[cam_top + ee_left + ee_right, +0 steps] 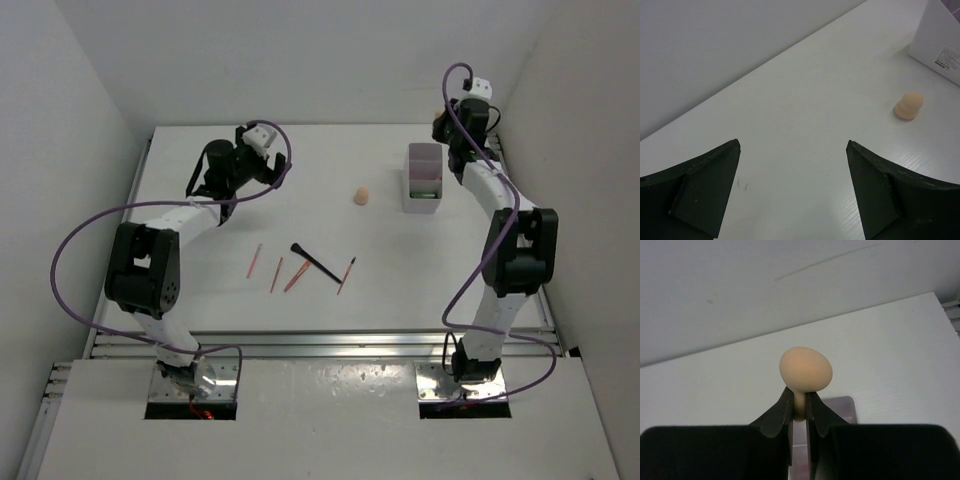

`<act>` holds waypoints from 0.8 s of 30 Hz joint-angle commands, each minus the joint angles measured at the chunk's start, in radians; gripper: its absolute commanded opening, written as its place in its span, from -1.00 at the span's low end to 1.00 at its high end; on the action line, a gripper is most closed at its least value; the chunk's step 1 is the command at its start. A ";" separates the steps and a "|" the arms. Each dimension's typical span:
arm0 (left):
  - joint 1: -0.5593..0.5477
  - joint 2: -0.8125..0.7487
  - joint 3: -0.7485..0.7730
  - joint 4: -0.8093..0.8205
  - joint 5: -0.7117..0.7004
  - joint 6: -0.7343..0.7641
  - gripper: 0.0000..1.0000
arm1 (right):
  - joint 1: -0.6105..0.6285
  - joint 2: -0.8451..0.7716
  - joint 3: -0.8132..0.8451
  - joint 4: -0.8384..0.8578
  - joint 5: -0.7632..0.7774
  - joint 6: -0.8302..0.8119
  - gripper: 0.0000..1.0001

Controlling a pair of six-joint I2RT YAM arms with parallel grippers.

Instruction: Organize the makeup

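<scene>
**A:** What does the right gripper (799,399) have?

**B:** A beige egg-shaped sponge (805,369). The jaws pinch its narrow lower end thin, and the rounded top bulges free above the fingertips. It looks matte, smooth and soft.

**A:** Where is it?

**B:** Raised off the table (450,260), at the far end of the white translucent box (424,158). I can't tell whether it hangs straight over a compartment. Only a pinkish-grey corner of the box shows below the fingers.

**A:** And the other one?

**B:** The second sponge (362,195) sits on the table left of the box, apart from it. It has a rounded top above a slightly wider base.

**A:** The left gripper?

**B:** The left gripper (793,145) hovers with its dark, wedge-shaped jaws spread wide and nothing between them.

**A:** The rest of the makeup?

**B:** Four thin pink-red pencils (276,275) lie loosely side by side toward the table's near side. The black brush (315,262) lies slanted among them. A green item (425,190) shows inside the box's near end.

**A:** Any writing?

**B:** A label (947,57) on the box's side carries dark print, too small to read.
</scene>
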 commanded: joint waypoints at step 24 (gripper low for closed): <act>0.079 -0.052 -0.016 0.014 0.054 -0.063 0.87 | 0.158 0.083 -0.037 -0.004 0.630 0.501 -0.92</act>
